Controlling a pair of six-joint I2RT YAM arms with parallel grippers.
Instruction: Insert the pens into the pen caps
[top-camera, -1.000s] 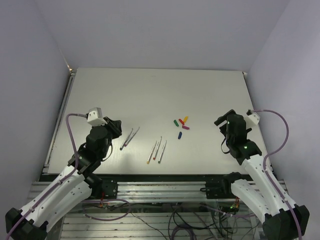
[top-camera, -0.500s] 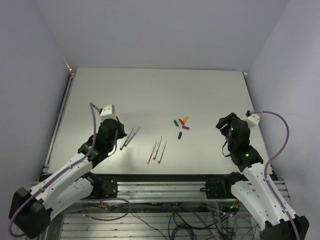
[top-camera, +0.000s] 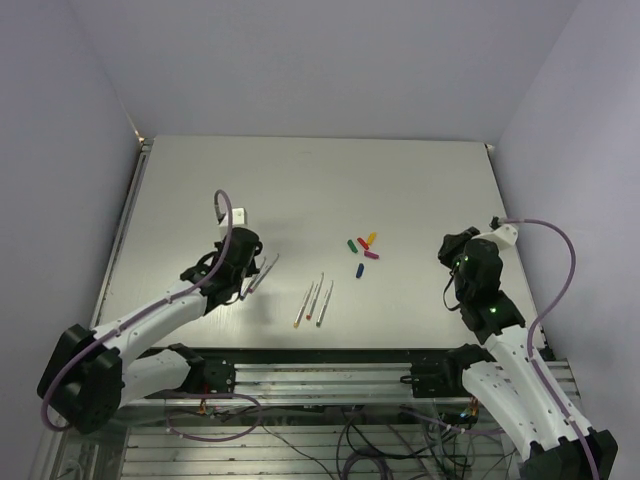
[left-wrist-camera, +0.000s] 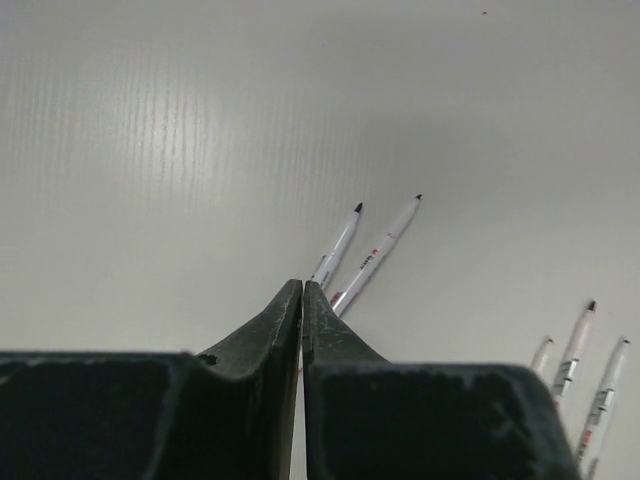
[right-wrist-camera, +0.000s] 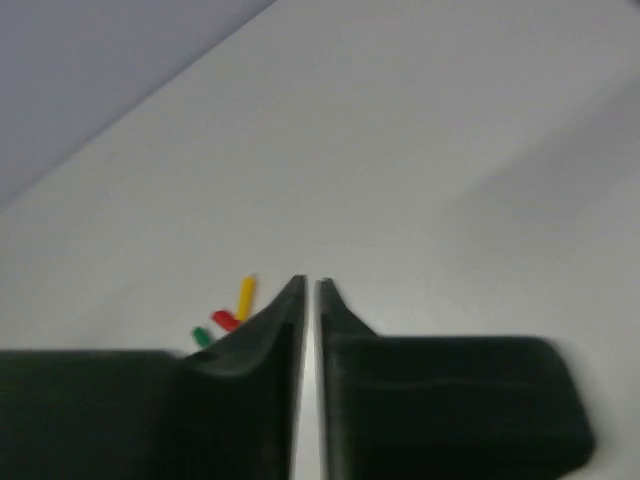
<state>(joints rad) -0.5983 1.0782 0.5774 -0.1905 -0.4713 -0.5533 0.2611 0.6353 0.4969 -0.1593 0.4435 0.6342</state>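
Two pale pens (top-camera: 262, 273) lie side by side on the white table, and the left wrist view shows them (left-wrist-camera: 337, 244) just past my fingertips. My left gripper (top-camera: 247, 280) (left-wrist-camera: 302, 286) is shut over their near ends with nothing visible between its jaws. A group of three pens (top-camera: 313, 298) (left-wrist-camera: 577, 348) lies further right. The pen caps sit in a cluster: green (top-camera: 350, 243), red (top-camera: 363, 242), yellow (top-camera: 372, 238), magenta (top-camera: 371, 254), blue (top-camera: 359, 268). My right gripper (top-camera: 451, 243) (right-wrist-camera: 311, 285) hovers well to their right, empty, its jaws a narrow slit apart.
The table (top-camera: 300, 180) is bounded by lilac walls at the back and both sides. A metal rail (top-camera: 320, 360) with the arm bases runs along the near edge. Purple cables loop beside each arm.
My left arm swung right and down toward the near ends of the two pens, and its jaws closed. My right gripper drew back slightly while its jaws narrowed from wide open to a slit.
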